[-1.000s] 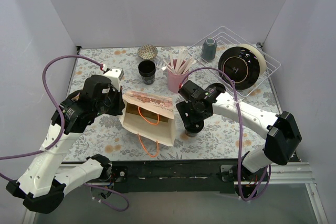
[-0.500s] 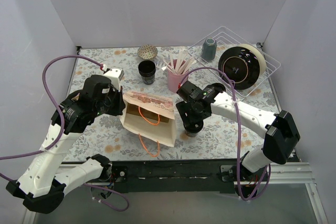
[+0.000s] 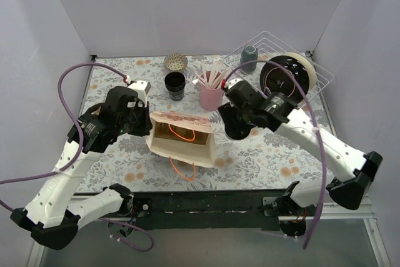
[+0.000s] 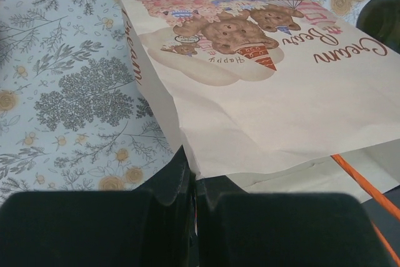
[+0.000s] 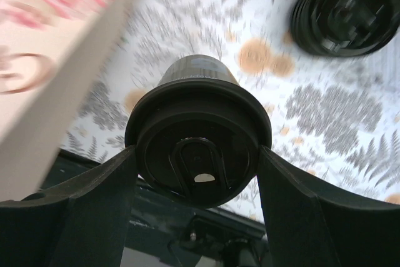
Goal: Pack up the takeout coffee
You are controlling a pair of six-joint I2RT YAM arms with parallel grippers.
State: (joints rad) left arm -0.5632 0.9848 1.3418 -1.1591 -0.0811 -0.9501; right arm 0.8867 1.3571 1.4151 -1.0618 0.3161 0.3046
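Right gripper (image 5: 197,162): jaws spread fairly wide and pressed against both sides of the lid of the takeout coffee (image 5: 199,114), carrying it upright.
Takeout coffee: just beside the right-hand end of the paper bag (image 4: 269,92), apparently clear of the table (image 3: 262,154) and not yet over the bag's mouth (image 3: 181,134).
Left gripper (image 4: 195,186): pinched shut on the paper at the left end of the bag's rim, holding the mouth open.
Step in hand: carrying the cup to the bag. It probably goes best kept level, brought over the middle of the opening above the rim, then lowered straight until the base sits on the bag's floor before the jaws part.
Edges: the bag's right wall is thin paper and would fold if the cup or a finger clips it. The orange handle (image 3: 183,171) loops across the mouth and could snag.
Open room: bare floral cloth to the right of the bag. Behind the bag stands a pink cup of stirrers (image 3: 210,96), close to the arm, and a wire rack (image 3: 315,79) farther right.
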